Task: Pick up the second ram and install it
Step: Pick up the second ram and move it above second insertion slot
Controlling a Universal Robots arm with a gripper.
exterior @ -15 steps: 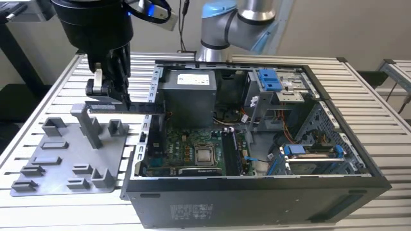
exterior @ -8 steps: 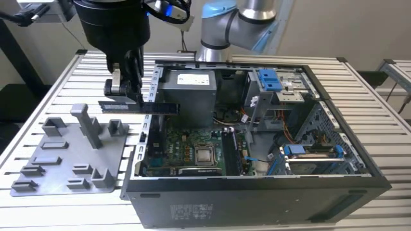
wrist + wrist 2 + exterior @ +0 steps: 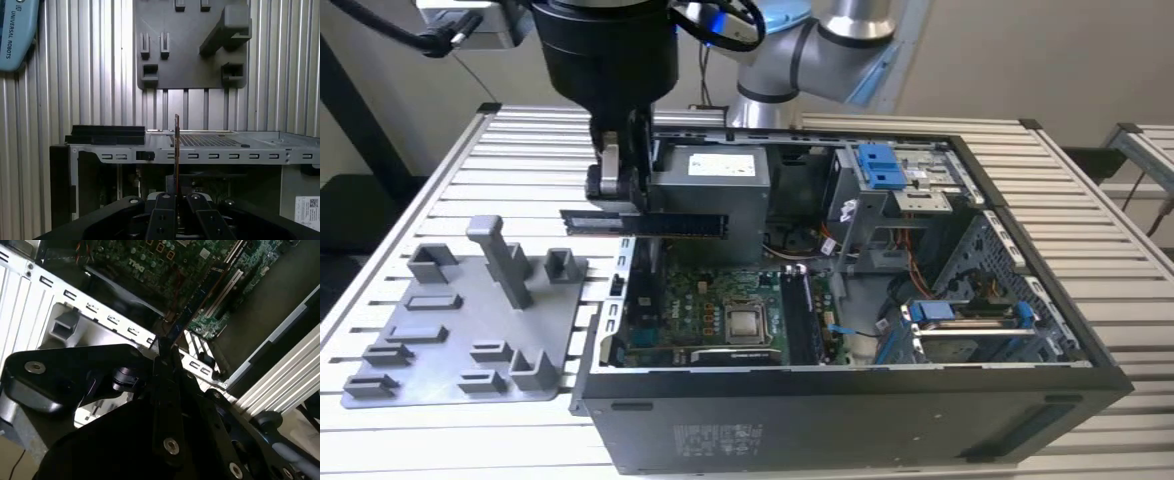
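Holding second ram (image 3: pixel 683 224) clamped in tool (image 3: pixel 624 205), raised over open computer case (image 3: pixel 854 420); pickup done, not yet slotted.

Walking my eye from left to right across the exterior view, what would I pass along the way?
Grey moulded tray → memory stick, held in the gripper → silver processor chip → drive bay with blue clips.

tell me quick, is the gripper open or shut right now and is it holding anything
Gripper: shut on the second ram, which it holds level in the air over the edge of the open computer case.
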